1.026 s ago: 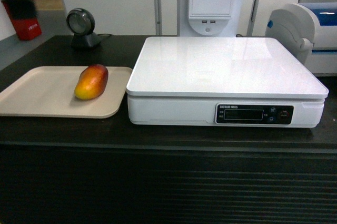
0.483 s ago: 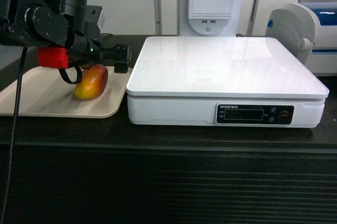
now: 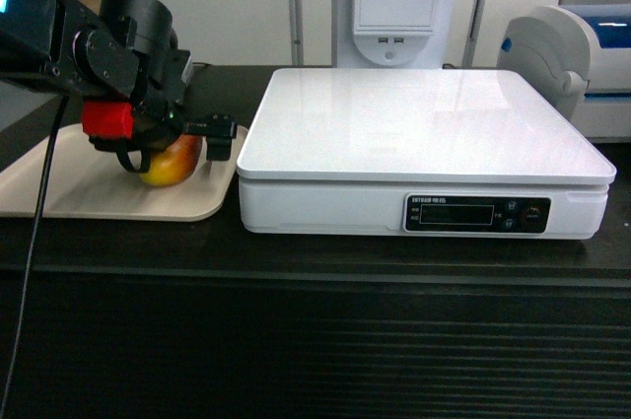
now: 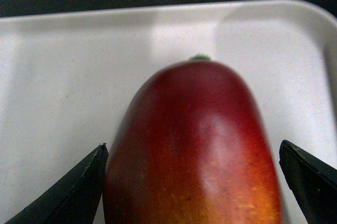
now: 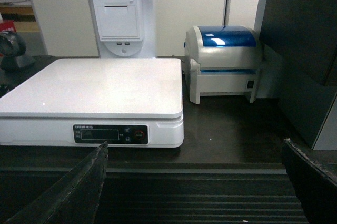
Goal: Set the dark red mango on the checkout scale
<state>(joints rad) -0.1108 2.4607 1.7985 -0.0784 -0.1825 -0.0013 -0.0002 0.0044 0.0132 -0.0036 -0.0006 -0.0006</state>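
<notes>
The dark red mango [image 3: 170, 165] lies on a beige tray [image 3: 69, 182] at the left of the black checkout counter [image 3: 315, 340]. In the left wrist view the mango [image 4: 195, 145] fills the space between the fingers, over the tray [image 4: 79, 66]. My left gripper [image 3: 175, 148] is open and straddles it; the left finger [image 4: 79, 182] is at its skin, while the right finger [image 4: 310, 182] stands a little apart. The white scale [image 3: 424, 128] sits to the right of the tray with its top bare. My right gripper [image 5: 192, 182] hangs open before the counter front, facing the scale [image 5: 95, 87].
A white-and-blue printer [image 3: 582, 44] stands to the right of the scale, also in the right wrist view as the printer [image 5: 224, 60]. A white receipt kiosk [image 3: 394, 0] rises behind the scale. A round black scanner [image 5: 10, 47] sits at the back left. The tray nearly touches the scale's left side.
The left arm came into view from the left, then dropped lower until its open fingers sit around the mango. The mango and scale have not moved.
</notes>
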